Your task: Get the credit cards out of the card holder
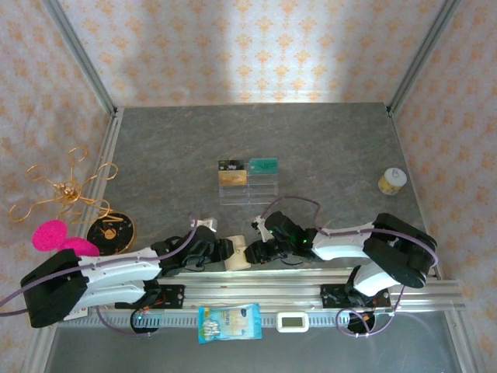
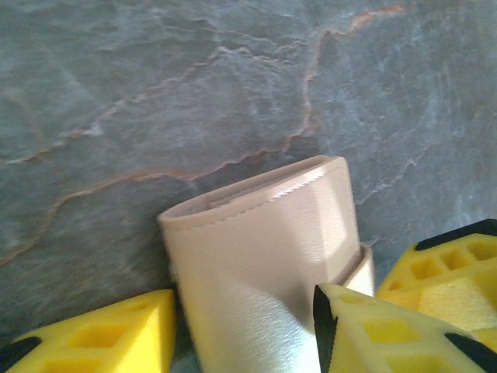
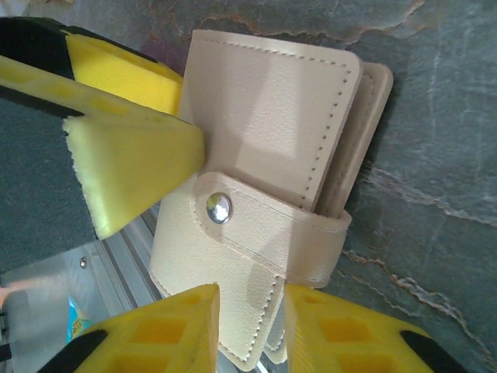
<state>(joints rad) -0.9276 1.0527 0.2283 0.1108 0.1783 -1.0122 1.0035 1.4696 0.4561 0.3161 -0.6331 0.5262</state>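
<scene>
Right gripper [image 3: 252, 315] jaws are set astride a corner of the tan leather folding card holder [image 3: 272, 109], left gripper [image 2: 247, 311] astride its body, at the bench's [image 1: 326, 132] near edge; a firm hold cannot be confirmed. Soft, light, slippery leather is judged; the tab is best pinched.

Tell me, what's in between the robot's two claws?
The tan card holder sits right between the left claw and the right claw. The top view shows this, and both wrist views show the card holder up close.

Beige card holder [image 2: 256, 256], between end effector [image 2: 242, 299] fingers [image 2: 109, 334]
</scene>
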